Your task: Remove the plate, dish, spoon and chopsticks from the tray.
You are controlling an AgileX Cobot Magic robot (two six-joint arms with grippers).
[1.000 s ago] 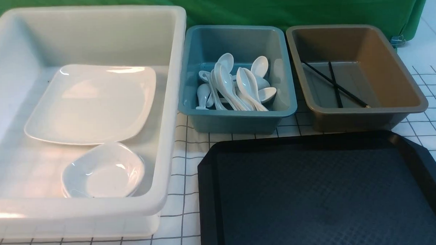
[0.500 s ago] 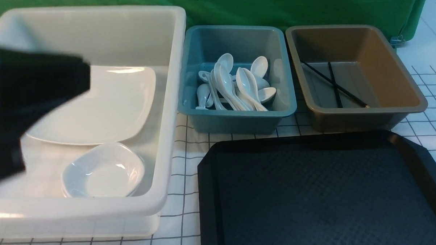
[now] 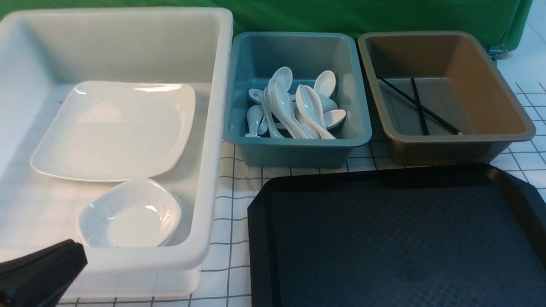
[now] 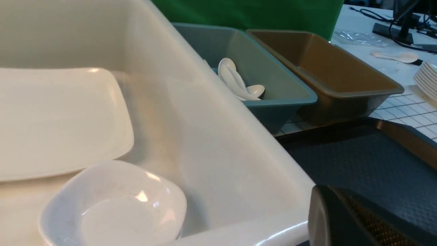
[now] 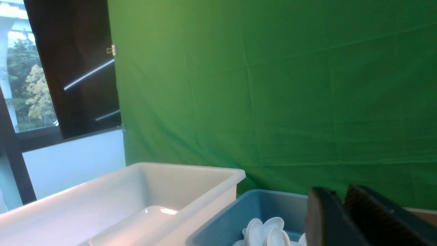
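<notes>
The black tray (image 3: 394, 240) lies at the front right with nothing on it. The large white plate (image 3: 113, 129) and a small white dish (image 3: 130, 215) rest inside the big white tub (image 3: 210, 174). Several white spoons (image 3: 294, 107) lie piled in the blue tub (image 3: 300, 150). The black chopsticks (image 3: 419, 105) lie crossed in the brown tub (image 3: 454, 149). My left gripper (image 3: 76, 256) is shut and empty, raised at the white tub's near wall. My right gripper (image 5: 341, 194) shows only in the right wrist view, raised in front of the blue tub, jaws slightly parted and holding nothing.
A green cloth (image 3: 340, 10) hangs behind the three tubs. The table wears a white checked cover (image 3: 229, 209). In the left wrist view a stack of white dishes (image 4: 426, 78) and a loose spoon (image 4: 396, 56) sit off to the right beyond the brown tub.
My left arm, which half a second ago covered the left side of the white tub, has dropped to the bottom left corner. The tableware has not moved.
</notes>
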